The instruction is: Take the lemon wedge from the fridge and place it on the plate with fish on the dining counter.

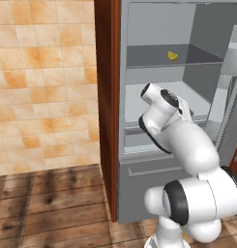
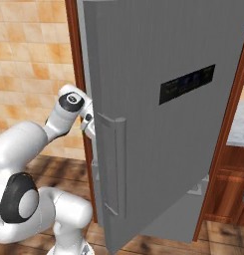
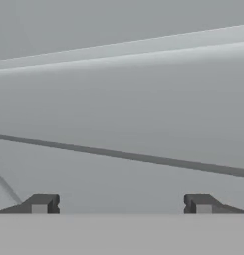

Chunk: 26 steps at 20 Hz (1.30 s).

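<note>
Reaching into the fridge [image 1: 154, 72], the gripper [image 3: 121, 204] is spread wide, holding nothing. The lemon [image 1: 172, 55] sits on the upper shelf; next the hand likely must rise to it.

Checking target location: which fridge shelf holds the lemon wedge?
The upper shelf: the lemon wedge sits toward its front; the visible part of the lower shelf looks bare.
</note>
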### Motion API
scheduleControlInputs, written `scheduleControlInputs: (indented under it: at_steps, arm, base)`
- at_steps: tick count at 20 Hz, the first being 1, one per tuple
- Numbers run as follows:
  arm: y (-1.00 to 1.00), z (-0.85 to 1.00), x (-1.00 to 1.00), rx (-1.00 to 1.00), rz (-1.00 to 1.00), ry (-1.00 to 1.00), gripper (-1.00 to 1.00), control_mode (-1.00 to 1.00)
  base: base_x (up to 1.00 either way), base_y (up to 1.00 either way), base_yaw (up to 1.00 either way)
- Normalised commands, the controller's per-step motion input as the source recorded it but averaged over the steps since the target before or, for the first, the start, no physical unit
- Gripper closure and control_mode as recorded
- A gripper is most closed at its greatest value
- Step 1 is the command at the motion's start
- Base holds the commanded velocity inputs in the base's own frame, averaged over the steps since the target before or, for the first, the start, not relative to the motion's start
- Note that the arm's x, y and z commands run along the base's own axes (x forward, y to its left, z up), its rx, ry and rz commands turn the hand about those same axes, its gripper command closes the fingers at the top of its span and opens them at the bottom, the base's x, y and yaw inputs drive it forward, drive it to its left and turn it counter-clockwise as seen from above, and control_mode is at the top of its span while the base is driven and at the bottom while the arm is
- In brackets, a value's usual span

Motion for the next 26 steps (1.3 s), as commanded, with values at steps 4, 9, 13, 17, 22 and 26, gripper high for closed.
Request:
scheduleControlInputs:
  at_steps: [4, 9, 13, 17, 22, 26]
  arm:
    - [-0.61, -0.04, 0.00, 0.00, 0.04, -0.02, -1.00, -1.00]
    - [-0.56, -0.05, -0.07, 0.00, 0.11, -0.02, -1.00, -1.00]
    - [-0.75, -0.13, -0.86, 0.00, 0.01, -0.07, -1.00, -1.00]
    - [-1.00, -0.18, -1.00, 0.02, 0.00, -0.15, -1.00, -1.00]
    - [-0.33, -0.02, -0.72, -0.01, 0.02, -0.14, -1.00, -1.00]
    - [0.94, 0.26, 0.12, 0.04, 0.32, -0.02, -1.00, -1.00]
  base:
    - [0.00, 0.00, 0.00]
    - [0.00, 0.00, 0.00]
    - [0.00, 0.00, 0.00]
    - [0.00, 0.00, 0.00]
    - [0.00, 0.00, 0.00]
    - [0.00, 0.00, 0.00]
